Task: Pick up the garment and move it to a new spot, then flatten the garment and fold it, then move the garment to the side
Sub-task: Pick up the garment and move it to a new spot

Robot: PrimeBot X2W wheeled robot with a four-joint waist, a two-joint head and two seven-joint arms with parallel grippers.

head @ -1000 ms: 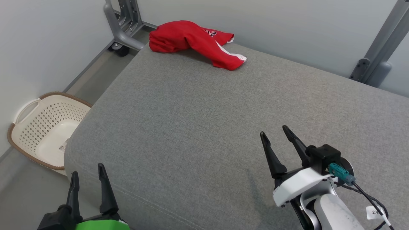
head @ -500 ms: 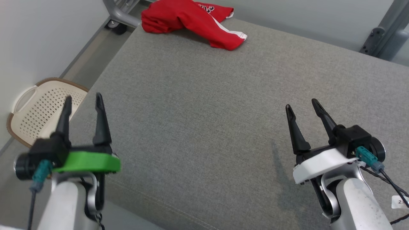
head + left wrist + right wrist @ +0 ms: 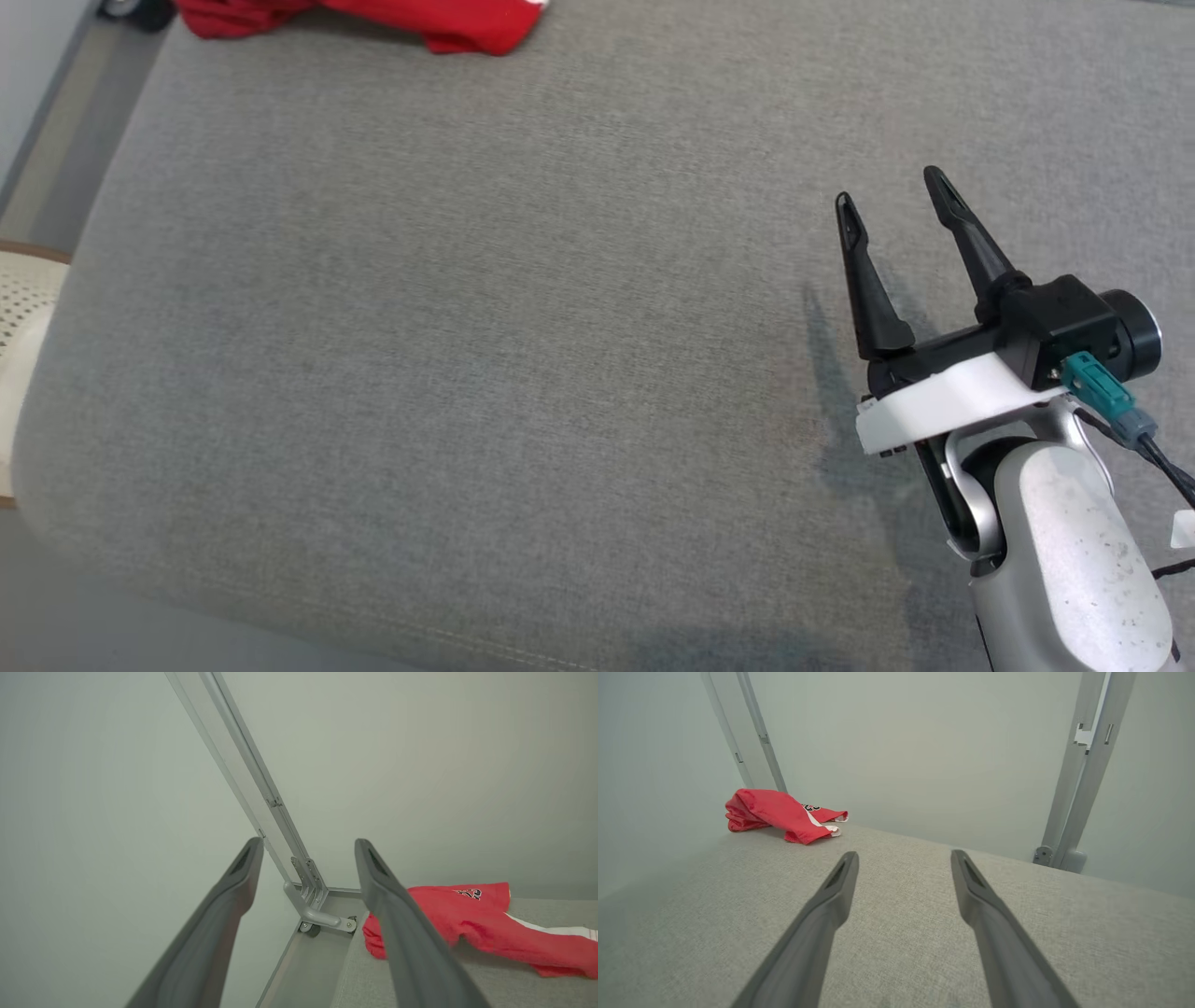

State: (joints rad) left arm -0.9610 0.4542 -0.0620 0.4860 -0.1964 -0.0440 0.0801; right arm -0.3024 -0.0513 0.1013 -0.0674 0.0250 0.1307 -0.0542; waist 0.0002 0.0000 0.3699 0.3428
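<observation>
Fingers [image 3: 868, 280] on the right gripper [image 3: 889, 187] are spread wide over the grey cushion [image 3: 467, 327], holding nothing. The left gripper [image 3: 309, 843] has its 2 fingers spread too. The red garment [image 3: 770, 812] lies bunched up at the cushion's far left corner.
</observation>
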